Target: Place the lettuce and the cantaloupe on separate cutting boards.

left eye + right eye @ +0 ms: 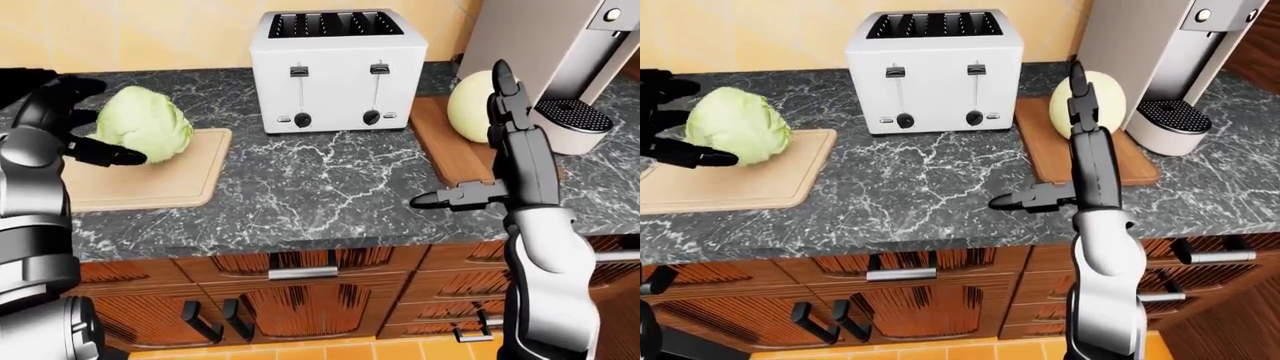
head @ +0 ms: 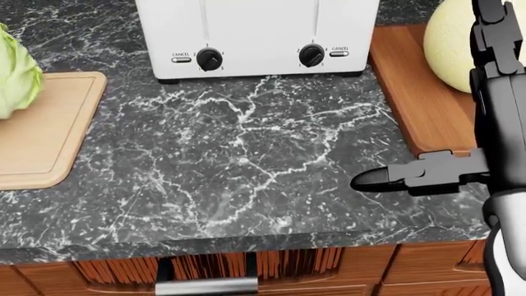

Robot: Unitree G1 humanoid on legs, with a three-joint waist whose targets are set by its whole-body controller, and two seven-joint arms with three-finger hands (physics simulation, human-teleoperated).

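In the head view the white toaster (image 2: 257, 37) carries the only readable print. "CANCEL" sits above a small button (image 2: 182, 60) at nine o'clock of the left dial (image 2: 209, 58), and again above a button (image 2: 340, 53) at three o'clock of the right dial (image 2: 311, 55). Tiny numerals ring both dials, too small to read surely.

White toaster (image 2: 259, 37) stands between lettuce (image 2: 16, 71) and cantaloupe (image 2: 452, 46).

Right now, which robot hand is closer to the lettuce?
Left. The left hand is right beside the lettuce, open fingers around its left side. The right hand is far off, by the cantaloupe.
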